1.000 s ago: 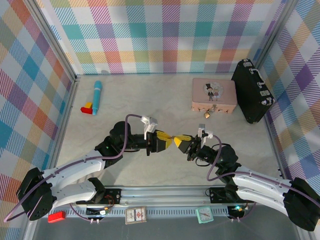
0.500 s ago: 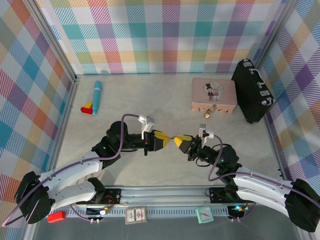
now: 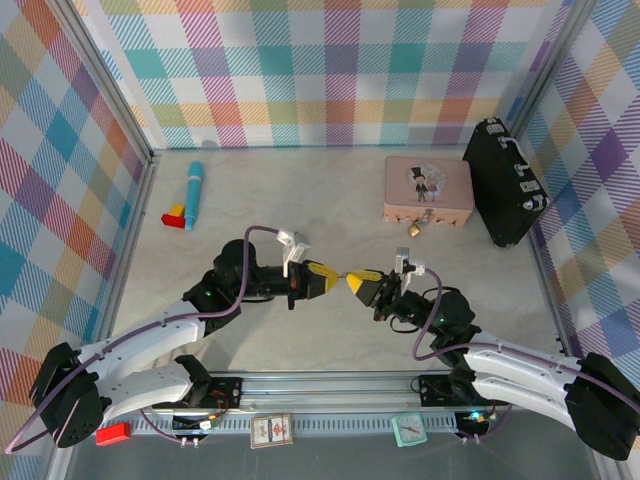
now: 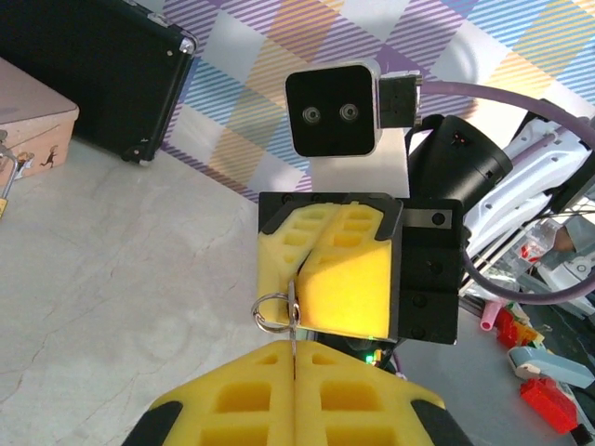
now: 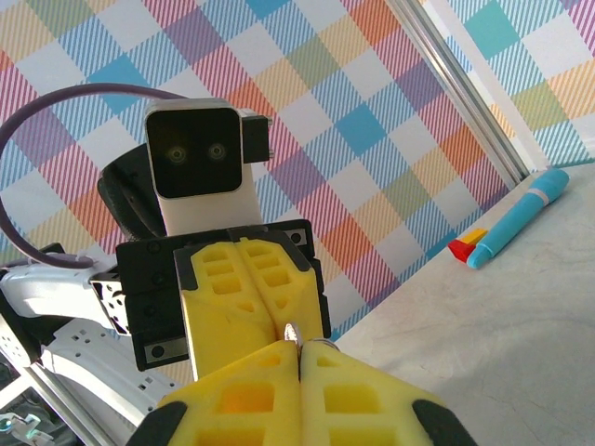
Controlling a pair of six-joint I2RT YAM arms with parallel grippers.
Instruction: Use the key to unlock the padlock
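Own pads (image 4: 353,409): yellow, matt, moulded plastic or rubber, pocketed with square cells. key (image 4: 293,325): thin bare metal, dull silver; its ring (image 4: 268,311) shinier wire. padlock (image 3: 413,229): brass-coloured metal, faint gleam. tabletop (image 4: 112,251): pale, marbled, matt, hairline cracks. case (image 4: 84,65): black, smooth, satin sheen, bright metal corner cap. pen (image 5: 516,218): smooth blue plastic

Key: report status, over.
Left gripper and right gripper both shut on the key, tip to tip. Padlock at the pink tin front, far right, untouched. Black case beside tin, off the path.
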